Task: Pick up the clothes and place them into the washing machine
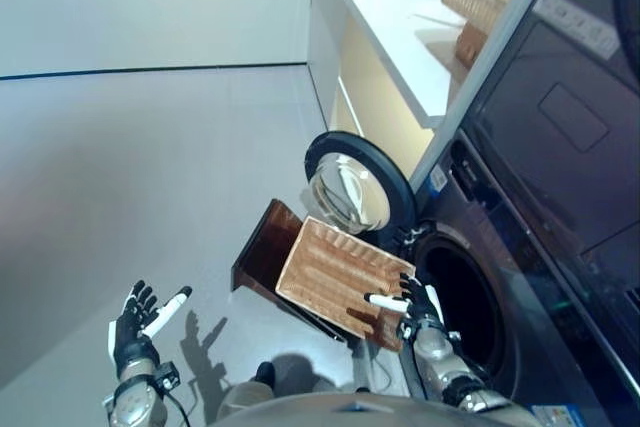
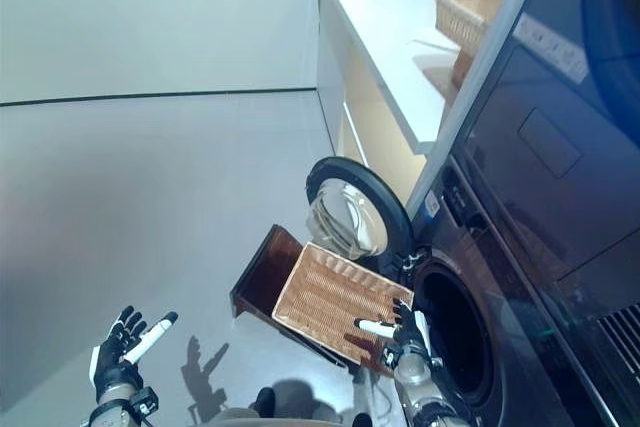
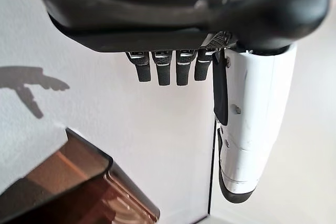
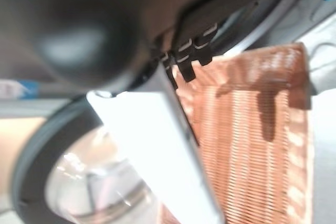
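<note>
The dark washing machine point(image 1: 520, 277) fills three o'clock, its round glass door point(image 1: 352, 190) swung open. A stiff, ribbed wicker basket point(image 1: 335, 272) lies empty at centre; no clothes show anywhere. Being soft and light, clothes would suit a bunched pinch. The right hand point(image 1: 415, 309) over the basket and the left hand point(image 1: 135, 325) at seven o'clock both spread relaxed fingers.

No print is legible; small blue stickers on the washing machine point(image 1: 520, 277) are too small to read
</note>
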Motion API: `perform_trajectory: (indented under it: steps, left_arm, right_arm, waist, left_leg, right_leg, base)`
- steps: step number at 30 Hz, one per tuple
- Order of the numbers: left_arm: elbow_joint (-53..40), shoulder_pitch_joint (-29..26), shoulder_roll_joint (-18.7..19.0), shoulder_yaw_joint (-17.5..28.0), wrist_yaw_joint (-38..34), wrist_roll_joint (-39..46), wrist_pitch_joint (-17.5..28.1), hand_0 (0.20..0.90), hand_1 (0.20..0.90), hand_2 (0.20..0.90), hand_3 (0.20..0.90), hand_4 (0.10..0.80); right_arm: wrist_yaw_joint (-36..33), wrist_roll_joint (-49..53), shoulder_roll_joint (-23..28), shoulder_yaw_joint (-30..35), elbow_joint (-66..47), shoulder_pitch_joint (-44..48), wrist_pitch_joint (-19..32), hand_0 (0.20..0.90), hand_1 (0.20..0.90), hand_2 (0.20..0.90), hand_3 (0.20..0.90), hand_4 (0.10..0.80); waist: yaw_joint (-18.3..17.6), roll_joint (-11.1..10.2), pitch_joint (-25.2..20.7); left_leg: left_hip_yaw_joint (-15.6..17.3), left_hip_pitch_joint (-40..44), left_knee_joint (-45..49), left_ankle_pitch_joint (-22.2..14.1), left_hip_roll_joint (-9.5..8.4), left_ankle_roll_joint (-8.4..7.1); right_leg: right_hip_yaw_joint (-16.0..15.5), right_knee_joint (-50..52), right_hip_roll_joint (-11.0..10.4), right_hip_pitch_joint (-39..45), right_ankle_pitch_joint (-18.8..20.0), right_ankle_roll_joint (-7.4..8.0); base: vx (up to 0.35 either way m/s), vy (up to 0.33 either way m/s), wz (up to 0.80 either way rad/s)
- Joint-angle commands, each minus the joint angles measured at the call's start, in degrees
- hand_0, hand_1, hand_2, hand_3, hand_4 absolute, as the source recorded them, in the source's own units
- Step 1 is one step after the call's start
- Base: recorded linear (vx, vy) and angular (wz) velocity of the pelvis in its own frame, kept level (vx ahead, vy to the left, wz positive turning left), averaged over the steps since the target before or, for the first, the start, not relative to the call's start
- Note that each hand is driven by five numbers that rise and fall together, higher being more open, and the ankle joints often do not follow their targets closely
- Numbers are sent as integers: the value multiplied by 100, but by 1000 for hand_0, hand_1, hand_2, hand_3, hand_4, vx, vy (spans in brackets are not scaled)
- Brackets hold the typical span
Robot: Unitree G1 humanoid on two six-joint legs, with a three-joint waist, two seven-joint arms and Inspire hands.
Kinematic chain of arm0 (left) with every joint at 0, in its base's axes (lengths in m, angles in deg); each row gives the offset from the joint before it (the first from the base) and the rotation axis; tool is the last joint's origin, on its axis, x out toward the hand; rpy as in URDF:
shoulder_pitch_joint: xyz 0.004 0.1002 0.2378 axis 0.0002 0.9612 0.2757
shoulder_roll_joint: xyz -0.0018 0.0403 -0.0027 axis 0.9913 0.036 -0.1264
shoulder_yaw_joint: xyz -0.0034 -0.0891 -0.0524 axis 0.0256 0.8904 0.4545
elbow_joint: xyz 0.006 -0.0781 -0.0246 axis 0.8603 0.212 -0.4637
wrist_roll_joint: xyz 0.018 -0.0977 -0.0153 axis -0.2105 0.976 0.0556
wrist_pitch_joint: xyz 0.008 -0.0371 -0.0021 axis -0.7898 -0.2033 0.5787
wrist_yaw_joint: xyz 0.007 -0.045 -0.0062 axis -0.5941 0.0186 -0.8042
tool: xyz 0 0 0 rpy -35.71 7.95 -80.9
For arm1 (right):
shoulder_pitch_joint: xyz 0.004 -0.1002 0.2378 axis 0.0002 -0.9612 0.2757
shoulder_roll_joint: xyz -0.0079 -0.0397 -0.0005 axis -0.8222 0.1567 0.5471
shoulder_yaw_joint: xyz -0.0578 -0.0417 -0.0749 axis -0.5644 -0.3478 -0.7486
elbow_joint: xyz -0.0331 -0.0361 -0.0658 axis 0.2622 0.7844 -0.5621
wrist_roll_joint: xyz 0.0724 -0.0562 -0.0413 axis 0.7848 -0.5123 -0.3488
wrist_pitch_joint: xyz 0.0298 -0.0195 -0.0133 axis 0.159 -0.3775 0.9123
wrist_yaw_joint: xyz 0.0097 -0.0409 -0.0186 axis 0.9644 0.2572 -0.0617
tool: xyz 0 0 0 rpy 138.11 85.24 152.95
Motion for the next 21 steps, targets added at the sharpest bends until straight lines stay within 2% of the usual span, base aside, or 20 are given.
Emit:
perform_trajectory:
  steps: [1,10,21]
  left_arm:
    - [108,-346,292,48,-190,-268,418,900,900,900,900,800]
    - [902,-760,368,-127,-311,-575,375,900,900,900,900,800]
    - [1204,-934,325,-397,-272,-766,397,900,900,900,900,800]
  right_arm:
    - [-193,-67,376,121,-535,114,466,900,900,900,900,800]
    - [-35,-126,595,228,-1298,-216,615,900,900,900,900,800]
    - [-42,113,513,493,-1177,-524,730,900,900,900,900,800]
  waist:
    - [-99,50,-334]
    - [-255,63,-518]
    - [-370,115,-672]
  left_leg:
    - [102,143,-14,-420,-162,-95]
    - [218,380,-14,-391,-149,-81]
    - [221,487,-14,-341,-129,-123]
  right_leg:
    - [5,133,112,-61,-114,-3]
    - [178,330,126,-1,-129,1]
    - [175,373,140,94,-154,-3]
  base:
    - [-45,8,-21]
    - [-49,5,-11]
    - [-56,5,2]
